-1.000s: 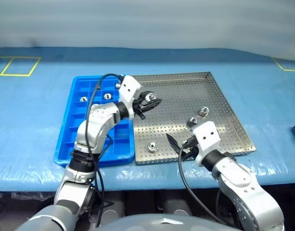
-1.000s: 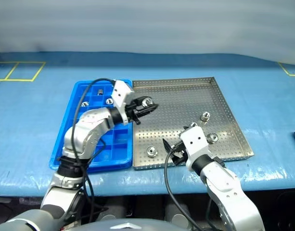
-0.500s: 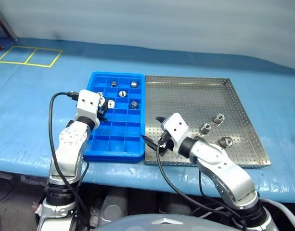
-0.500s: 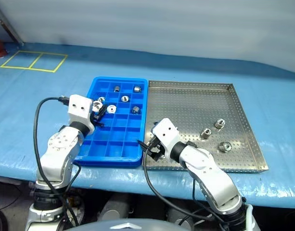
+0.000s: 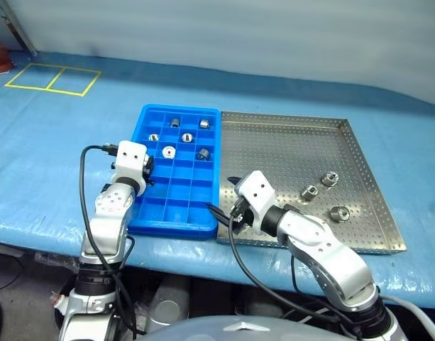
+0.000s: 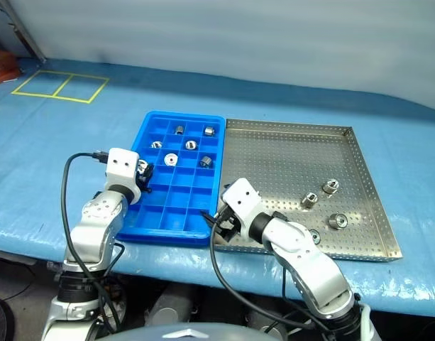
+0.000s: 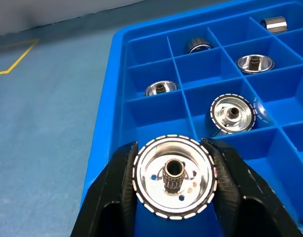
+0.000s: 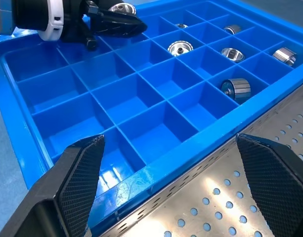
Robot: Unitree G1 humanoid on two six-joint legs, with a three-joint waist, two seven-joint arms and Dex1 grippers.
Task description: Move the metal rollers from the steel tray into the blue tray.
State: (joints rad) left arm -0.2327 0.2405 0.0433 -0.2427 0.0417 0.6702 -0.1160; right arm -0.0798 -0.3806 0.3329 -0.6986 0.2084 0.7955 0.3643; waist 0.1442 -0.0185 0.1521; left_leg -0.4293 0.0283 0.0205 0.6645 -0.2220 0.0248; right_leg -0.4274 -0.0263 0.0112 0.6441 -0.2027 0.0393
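Nearest the robot, the right pincer [image 8: 166, 187] stands wide open and empty, its two black fingers [image 8: 79, 173] spread over the near edge where the blue tray [image 5: 142, 222] meets the steel tray [image 5: 359, 238]. In the head views this pincer [image 5: 218, 211] hangs just above that seam at the front of both trays.

A little farther and to the left, the left pincer [image 7: 173, 185] is clamped on one metal roller [image 7: 174, 176], a shiny disc-faced piece with a toothed rim and a central hub, held between its fingers [image 7: 119, 197] above the blue tray's left column of compartments. From the head it sits over the tray's left rim [image 6: 145, 172].

On the steel tray's right part lie three more rollers [image 5: 339, 212], [image 5: 309, 190] and [image 5: 329, 177], apart from one another; a fourth [image 6: 314, 236] shows beside the right forearm near the front rim.

Farther back, the blue tray's compartments hold six rollers: two [image 5: 168, 150] in the third row, two in the second row and two at the far row [image 5: 175, 121], [image 5: 204, 123].

Both trays rest side by side, touching, on the blue-covered table [image 5: 288, 92]. Yellow tape lines [image 5: 50, 78] mark its far left corner.
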